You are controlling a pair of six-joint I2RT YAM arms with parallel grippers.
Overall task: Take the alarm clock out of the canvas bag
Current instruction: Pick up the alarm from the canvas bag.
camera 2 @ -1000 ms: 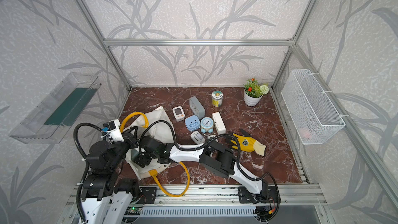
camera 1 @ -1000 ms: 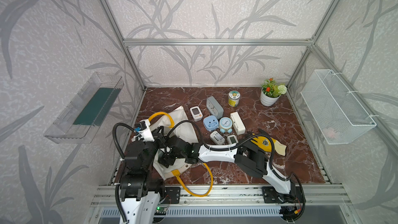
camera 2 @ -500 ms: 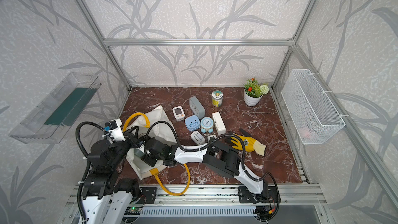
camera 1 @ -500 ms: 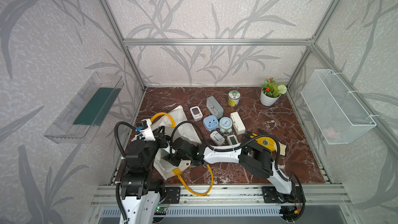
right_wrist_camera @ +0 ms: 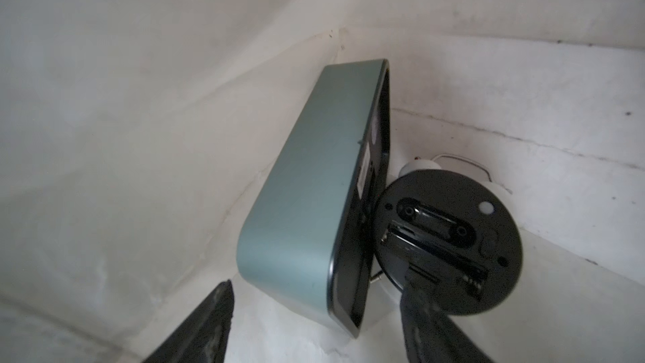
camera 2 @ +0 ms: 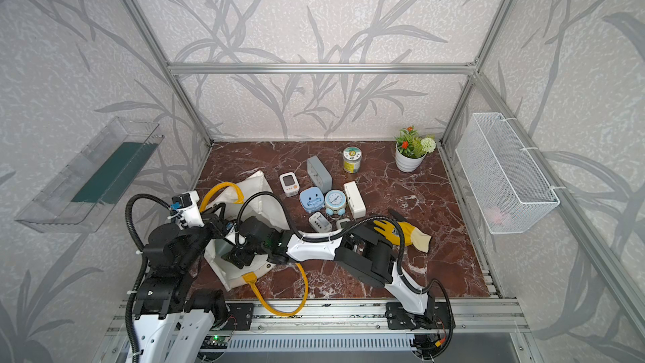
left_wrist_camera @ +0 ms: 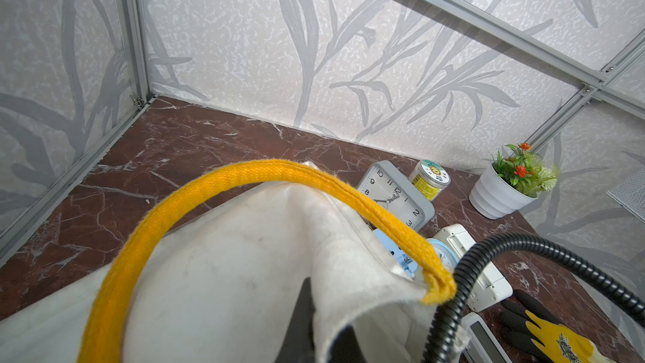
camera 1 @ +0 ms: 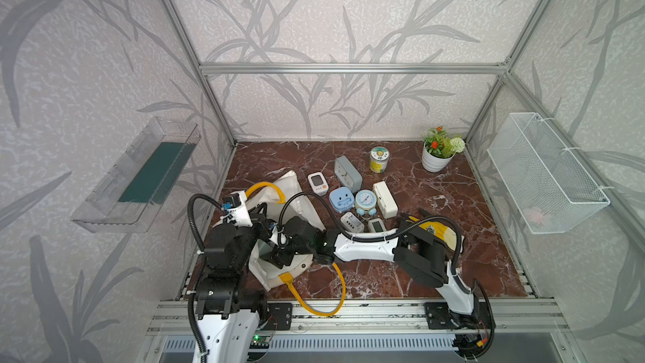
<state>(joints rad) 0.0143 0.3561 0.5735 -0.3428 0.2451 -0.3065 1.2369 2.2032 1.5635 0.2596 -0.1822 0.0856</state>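
The off-white canvas bag (camera 1: 289, 183) (camera 2: 258, 183) lies on its side at the front left, with yellow handles (left_wrist_camera: 244, 176). My left gripper (camera 1: 266, 226) (left_wrist_camera: 321, 336) is shut on the bag's canvas rim (left_wrist_camera: 349, 274) and holds the mouth up. My right gripper (camera 1: 279, 256) (camera 2: 241, 256) (right_wrist_camera: 314, 326) reaches into the mouth and stands open. Inside, a teal boxy alarm clock (right_wrist_camera: 307, 183) leans on its edge, with its near corner between my right fingers (right_wrist_camera: 202, 326). A round clock with a black back (right_wrist_camera: 450, 242) rests against it, next to the other finger.
Several clocks stand mid-table, among them a grey square one (camera 1: 347, 171) and a round blue one (camera 1: 365, 200). Behind are a jar (camera 1: 378, 159) and a plant pot (camera 1: 438, 160). A yellow-black glove (camera 1: 436, 232) lies under my right arm. A wire basket (camera 1: 544, 172) hangs on the right wall.
My right arm has shifted a little while its gripper stays in the bag's mouth. The left gripper keeps its hold on the rim.
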